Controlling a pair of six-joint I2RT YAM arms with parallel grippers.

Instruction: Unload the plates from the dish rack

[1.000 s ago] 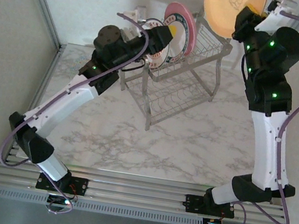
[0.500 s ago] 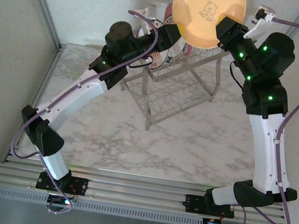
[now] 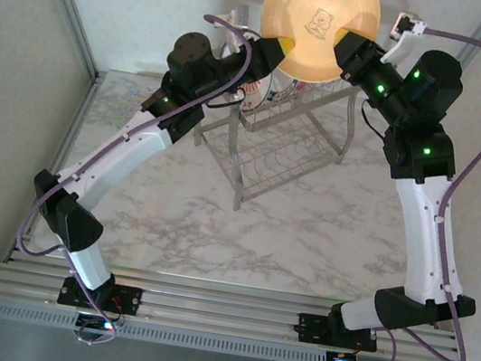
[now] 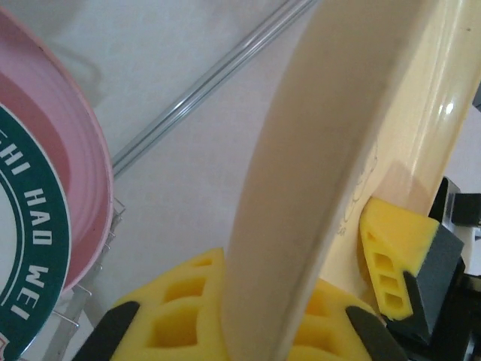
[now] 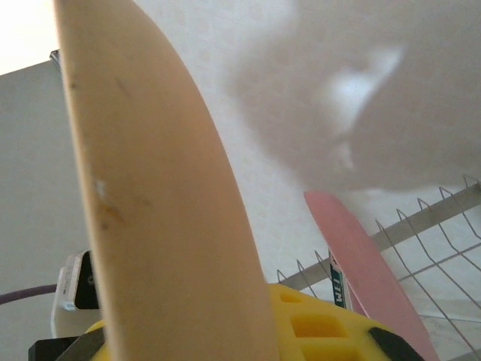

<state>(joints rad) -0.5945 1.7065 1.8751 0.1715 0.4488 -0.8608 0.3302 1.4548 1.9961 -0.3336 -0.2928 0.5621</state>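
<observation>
A pale orange plate with a small bear drawing hangs in the air above the dish rack. My right gripper is shut on its right rim, and my left gripper is shut on its lower left rim. The left wrist view has the plate's edge clamped between my left gripper's yellow pads, with a right pad on its far side. The plate fills my right gripper. A pink plate and a white green-rimmed plate stand in the rack.
The rack stands at the back of the marble table, close to the rear wall. Its lower wire tier lies bare. A pink plate stands upright in the wire slots just beyond my right fingers.
The right arm has swung the orange plate left and over the rack. My left gripper, open before, has shut on the plate's rim.
</observation>
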